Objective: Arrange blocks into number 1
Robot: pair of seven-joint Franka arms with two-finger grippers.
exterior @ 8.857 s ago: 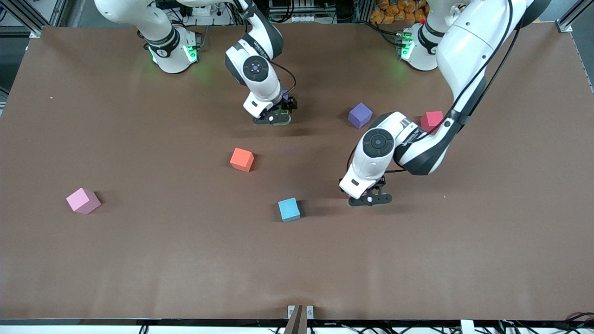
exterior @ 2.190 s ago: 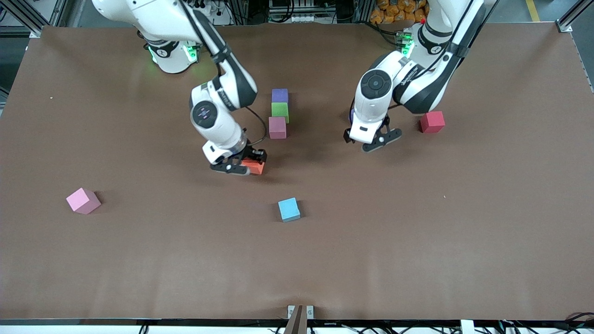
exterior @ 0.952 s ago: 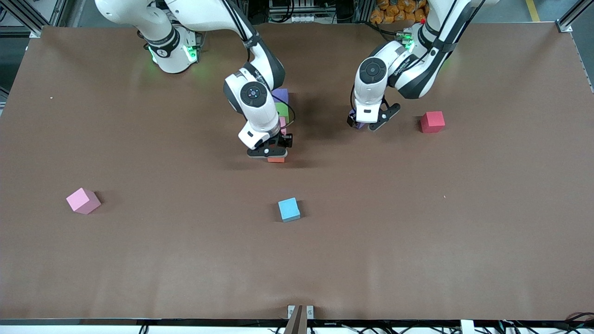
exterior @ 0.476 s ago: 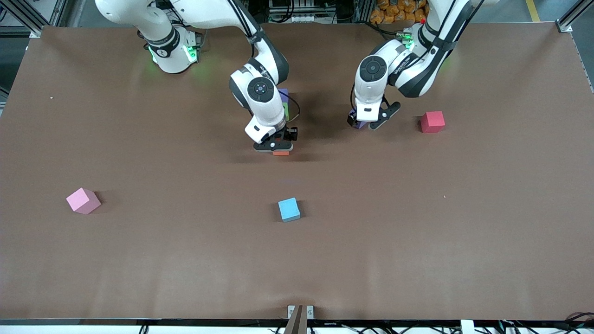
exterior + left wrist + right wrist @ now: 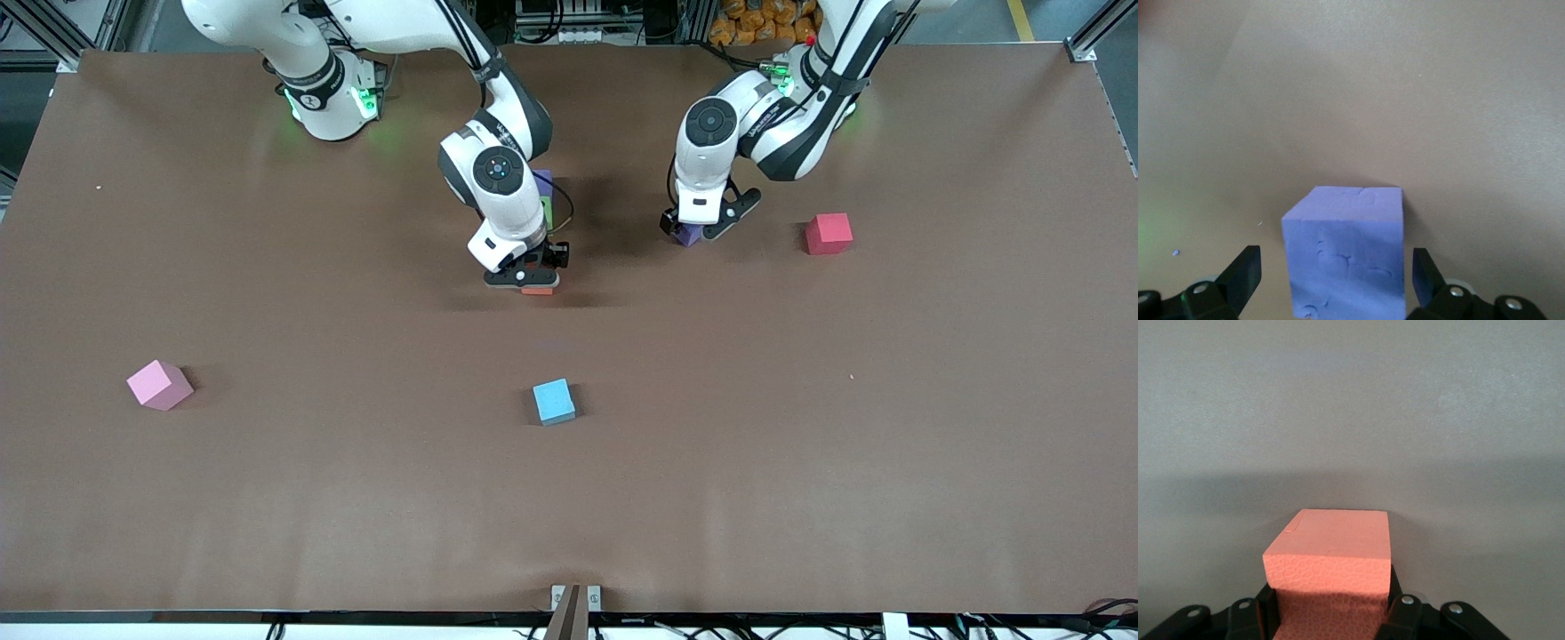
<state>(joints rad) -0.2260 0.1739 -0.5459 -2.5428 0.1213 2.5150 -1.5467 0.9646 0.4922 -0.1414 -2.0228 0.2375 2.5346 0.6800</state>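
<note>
1. Gripping the orange block (image 5: 1328,570), the right gripper (image 5: 524,277) has its jaws clenched on the block's two sides; only a sliver of orange shows under the gripper in the front view.
2. The right arm hides most of the row of blocks next to it; part of a purple block (image 5: 543,180) and a strip of a green block (image 5: 548,212) show past the wrist.
3. The left gripper (image 5: 702,224) straddles a second purple block (image 5: 1346,253) with jaws released; the fingers (image 5: 1243,275) stand clear of both its sides, with gaps visible.
4. The red block (image 5: 828,233) lies beside the left gripper, toward the left arm's end of the table (image 5: 800,444).
5. The light blue block (image 5: 554,401) sits nearer the front camera than the orange block, with bare surface around it.
6. The pink block (image 5: 158,384) lies well apart, toward the right arm's end.
</note>
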